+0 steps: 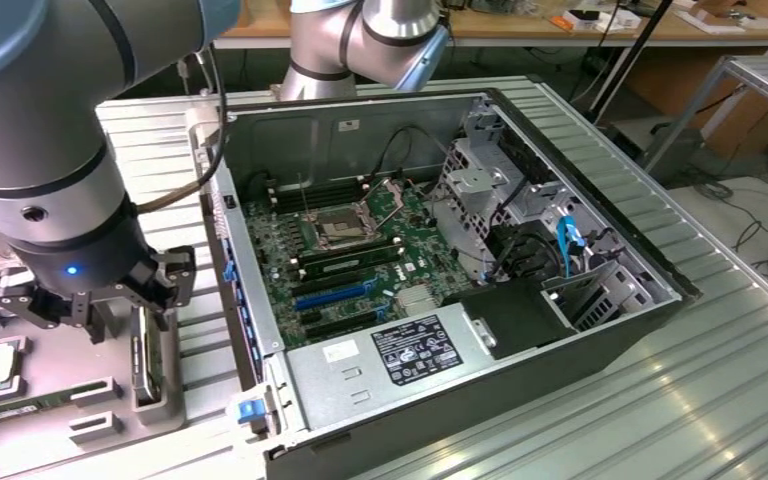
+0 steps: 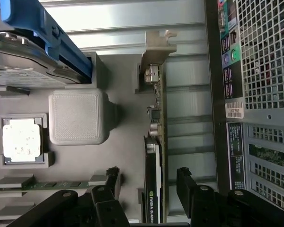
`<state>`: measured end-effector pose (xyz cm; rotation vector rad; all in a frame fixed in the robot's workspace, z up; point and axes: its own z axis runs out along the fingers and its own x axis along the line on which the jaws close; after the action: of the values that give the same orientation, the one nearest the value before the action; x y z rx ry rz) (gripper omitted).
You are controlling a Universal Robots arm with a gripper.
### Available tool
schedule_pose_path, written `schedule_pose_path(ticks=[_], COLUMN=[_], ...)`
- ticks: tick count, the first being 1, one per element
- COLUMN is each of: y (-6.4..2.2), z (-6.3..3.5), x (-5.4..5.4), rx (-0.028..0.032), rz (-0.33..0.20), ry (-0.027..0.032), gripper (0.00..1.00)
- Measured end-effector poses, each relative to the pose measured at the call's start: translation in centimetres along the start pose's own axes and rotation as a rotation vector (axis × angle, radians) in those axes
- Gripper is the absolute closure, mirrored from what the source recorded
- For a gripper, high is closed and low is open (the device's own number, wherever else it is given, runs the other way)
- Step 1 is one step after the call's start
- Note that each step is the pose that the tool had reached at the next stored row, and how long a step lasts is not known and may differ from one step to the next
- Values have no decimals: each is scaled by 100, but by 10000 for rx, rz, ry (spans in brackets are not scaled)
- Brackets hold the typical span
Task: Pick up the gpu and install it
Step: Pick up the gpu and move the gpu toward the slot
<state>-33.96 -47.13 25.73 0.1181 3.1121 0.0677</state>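
Gripper (image 2: 148,174) jaws stood fully apart and held nothing, with one finger on each side of the gpu (image 2: 151,161). It sat on its edge directly beneath them in a slot of the grey tray (image 2: 128,118), its silver bracket at the end away from the fingers. Neither finger appeared to touch the card, so the pickup looked lined up but not yet made. Just beside the gripper, the same tray held a memory stick (image 2: 52,184) and a processor chip (image 2: 21,140), with a hard drive (image 2: 28,56) a little beyond. Farther off, the open computer case (image 1: 291,135) showed its motherboard (image 1: 344,250) and a seemingly unfilled blue card slot (image 1: 337,295), so lifting and fitting both remained.
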Motion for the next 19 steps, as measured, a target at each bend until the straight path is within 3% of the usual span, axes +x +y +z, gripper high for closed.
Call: schedule_pose_path(ticks=[8,19], y=[-4,-24], z=[93,98], x=[-31,-33], rx=[1,1], rz=[1,0], ry=[1,0], gripper=[40,40])
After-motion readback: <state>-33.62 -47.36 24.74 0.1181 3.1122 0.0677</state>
